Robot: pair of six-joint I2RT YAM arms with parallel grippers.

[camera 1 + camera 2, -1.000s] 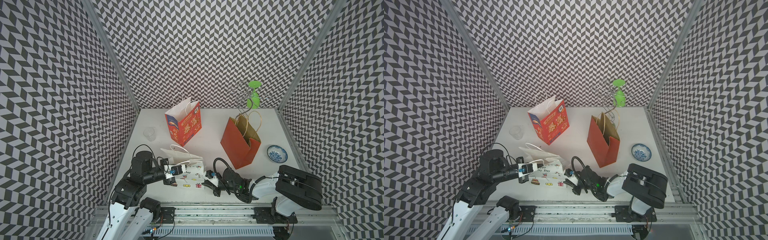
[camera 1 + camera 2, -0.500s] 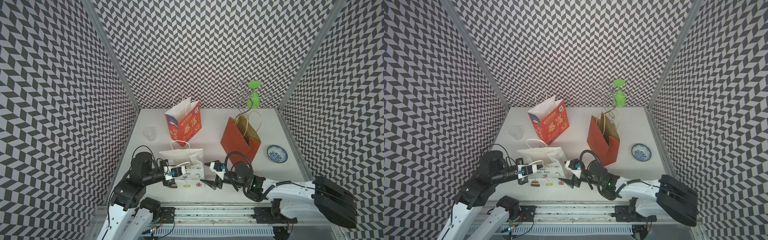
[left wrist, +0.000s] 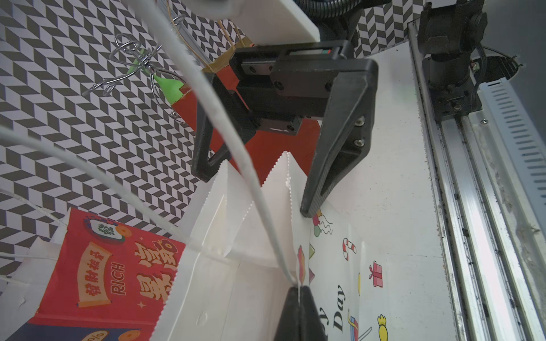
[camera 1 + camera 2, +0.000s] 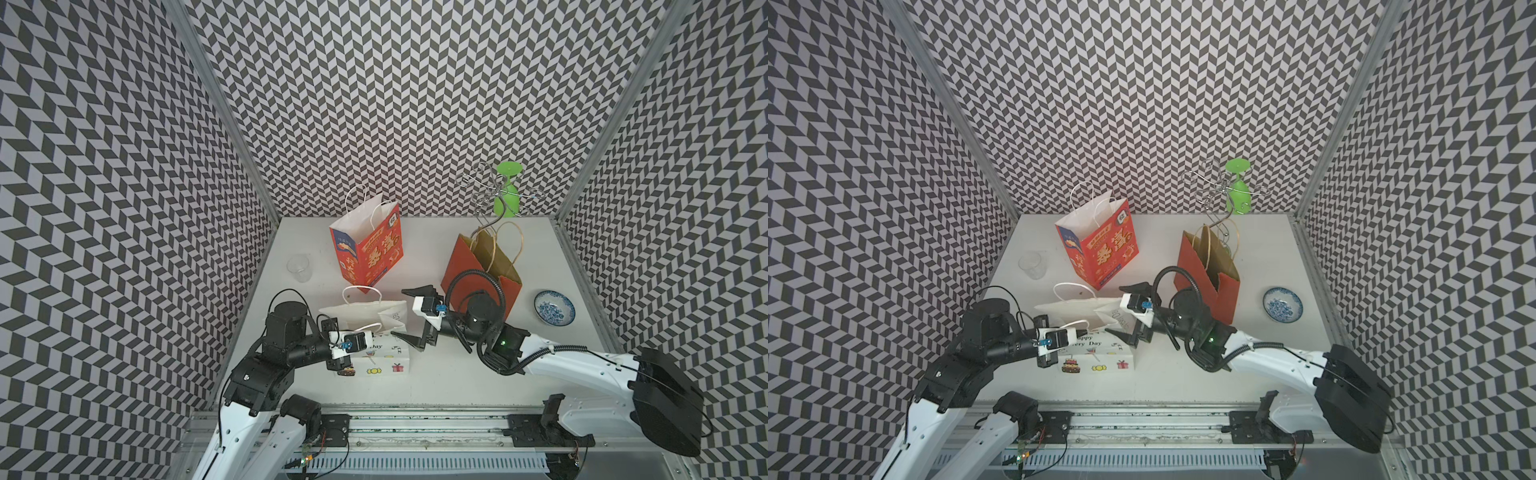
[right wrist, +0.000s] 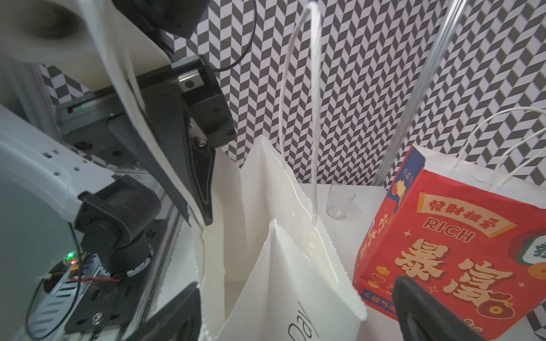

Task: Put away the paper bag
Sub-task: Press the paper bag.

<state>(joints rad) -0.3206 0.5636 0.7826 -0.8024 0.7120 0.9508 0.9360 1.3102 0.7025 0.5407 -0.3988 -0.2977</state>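
My left claw [image 3: 299,290] is pressed together on the white paper bag [image 4: 386,361], pinching its handle cord [image 3: 236,141] where the cord meets the serrated top rim. My right claw [image 4: 411,313] is spread wide, one finger on either side of the bag's folded side corner. I cannot tell whether either finger touches paper.

The bag stands near the table's front edge, just behind the rail [image 4: 415,419], its printed face toward the rail. The red printed bag [image 4: 370,253] stands just behind it, leaving only a narrow gap. The red-brown bag [image 4: 478,274] stands close behind my right wrist.

Bare table [image 4: 449,374] lies open to the front right. The clear cup [image 4: 299,268] and blue bowl [image 4: 554,306] sit well apart, near opposite walls.
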